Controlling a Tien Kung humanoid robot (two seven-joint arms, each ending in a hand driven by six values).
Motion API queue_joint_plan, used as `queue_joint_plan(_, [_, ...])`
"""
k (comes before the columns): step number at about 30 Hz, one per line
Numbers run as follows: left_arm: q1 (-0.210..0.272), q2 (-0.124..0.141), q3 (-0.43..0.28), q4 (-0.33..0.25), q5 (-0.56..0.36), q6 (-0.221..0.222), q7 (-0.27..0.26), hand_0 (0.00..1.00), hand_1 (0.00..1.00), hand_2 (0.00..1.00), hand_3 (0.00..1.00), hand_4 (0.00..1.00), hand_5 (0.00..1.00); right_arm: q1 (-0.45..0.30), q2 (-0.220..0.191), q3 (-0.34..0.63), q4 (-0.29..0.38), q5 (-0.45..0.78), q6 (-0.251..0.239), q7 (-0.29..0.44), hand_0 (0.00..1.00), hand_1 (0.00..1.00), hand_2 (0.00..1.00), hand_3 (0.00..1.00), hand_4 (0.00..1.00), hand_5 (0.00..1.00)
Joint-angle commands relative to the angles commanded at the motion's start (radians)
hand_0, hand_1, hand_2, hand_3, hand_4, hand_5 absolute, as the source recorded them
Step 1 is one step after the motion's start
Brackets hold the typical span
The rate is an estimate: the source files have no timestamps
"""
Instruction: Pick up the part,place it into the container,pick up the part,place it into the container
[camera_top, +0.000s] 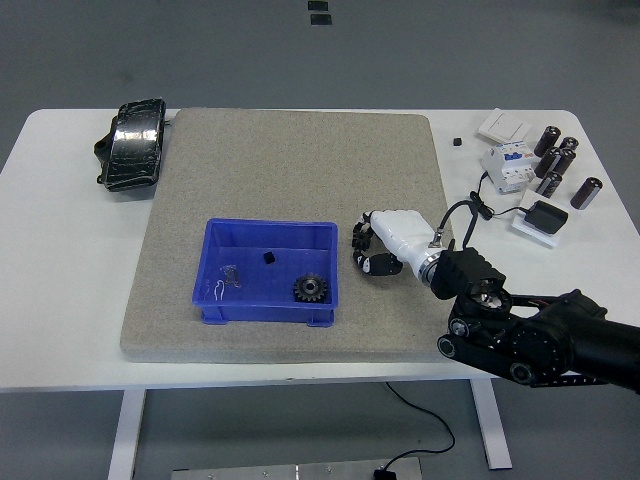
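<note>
A blue container sits on the grey mat. It holds a black gear, a small black piece and a wire clip. My right hand, white with black finger joints, is just right of the container's right wall, low on the mat. Its fingers are curled around a small black gear, which is mostly hidden by them. The left arm does not show.
A black foot pedal lies at the table's back left. At the right of the table are a circuit breaker, several black capacitors, a black adapter, a white switch and a small black cube.
</note>
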Motion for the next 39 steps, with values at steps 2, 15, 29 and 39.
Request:
queue_joint_plan(2, [0.000, 0.000, 0.000, 0.000, -0.001, 0.001, -0.002, 0.680, 0.667, 0.599, 0.546, 0.603, 0.406, -0.001, -0.001, -0.001, 0.000, 0.000, -0.005, 0.002, 0.407, 0.545, 0.488, 0.668, 0.459, 0.112])
queue_joint_plan(15, [0.002, 0.001, 0.001, -0.001, -0.008, 0.009, -0.007, 0.677, 0.666, 0.605, 0.547, 0.607, 0.425, -0.005, -0.002, -0.006, -0.011, -0.009, -0.022, 0.005, 0.445, 0.539, 0.430, 0.597, 0.502, 0.002])
queue_joint_plan(29, [0.003, 0.000, -0.001, -0.001, -0.007, 0.015, -0.012, 0.676, 0.666, 0.609, 0.545, 0.615, 0.446, -0.001, -0.032, 0.058, -0.007, -0.018, -0.043, 0.009, 0.449, 0.541, 0.424, 0.601, 0.525, 0.002])
queue_joint_plan(39, [0.006, -0.002, -0.001, -0.002, -0.005, 0.017, -0.009, 0.676, 0.666, 0.612, 0.546, 0.621, 0.466, -0.030, -0.066, 0.188, 0.080, -0.076, -0.056, -0.013, 0.445, 0.542, 0.417, 0.606, 0.538, 0.002])
